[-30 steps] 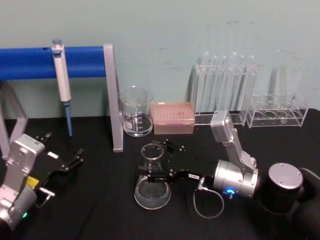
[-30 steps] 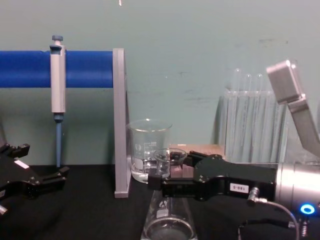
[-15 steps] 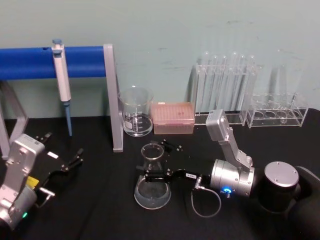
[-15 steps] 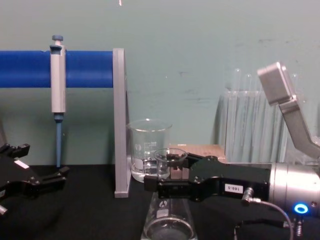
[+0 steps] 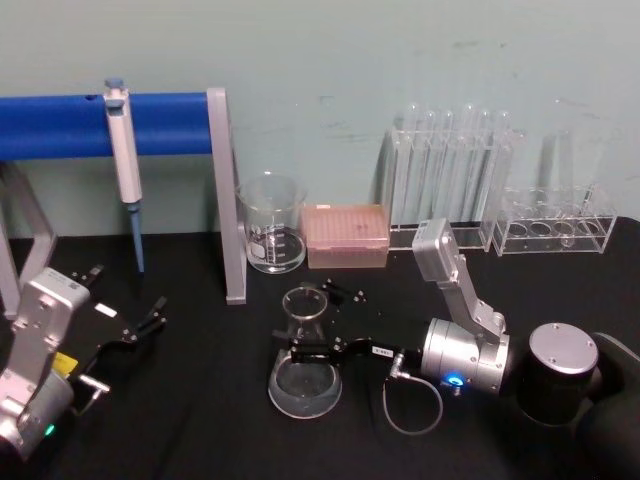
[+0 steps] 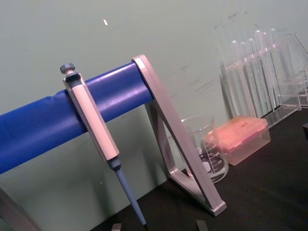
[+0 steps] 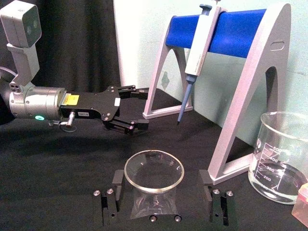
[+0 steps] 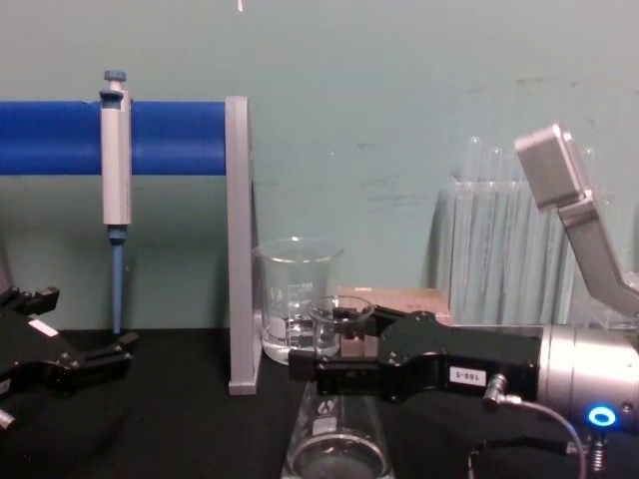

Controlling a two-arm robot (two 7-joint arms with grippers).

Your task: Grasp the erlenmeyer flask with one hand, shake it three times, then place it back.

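The right tool [image 5: 310, 322] lies low over the black surface [image 5: 200, 400], reaching in from 3 o'clock. Its black fingers [image 7: 106, 207] straddle the neck of the erlenmeyer flask [image 5: 303, 380]. In the right wrist view there is a gap on both sides between the fingers and the glass, so the tool is released, around the neck without clamping it. Behind the fingers, the black body with its small white label runs back to a silver wrist [image 5: 465, 355] with a blue light, and a grey cable [image 5: 410, 405] loops beneath it.

The flask stands upright on the surface near the middle, wide base down and flared rim up. From the chest view, the tool [image 8: 319, 344] crosses it just below the rim.

At the flask's 12 o'clock, towards the wall, is a glass beaker [image 5: 272, 225] with a printed scale. A pink box [image 5: 345, 235] sits just beside the beaker at its 3 o'clock. Farther round, at about 1 to 2 o'clock from the flask, are a clear rack of test tubes [image 5: 450, 180] and a lower clear rack [image 5: 555, 225].

At 10 to 11 o'clock is a grey stand with a blue bar [image 5: 60, 125], with a pipette [image 5: 125, 160] hanging from it, tip down.

The left tool [image 5: 125, 300] is at the flask's 9 o'clock, well apart from it. Its fingers are spread and hold nothing.
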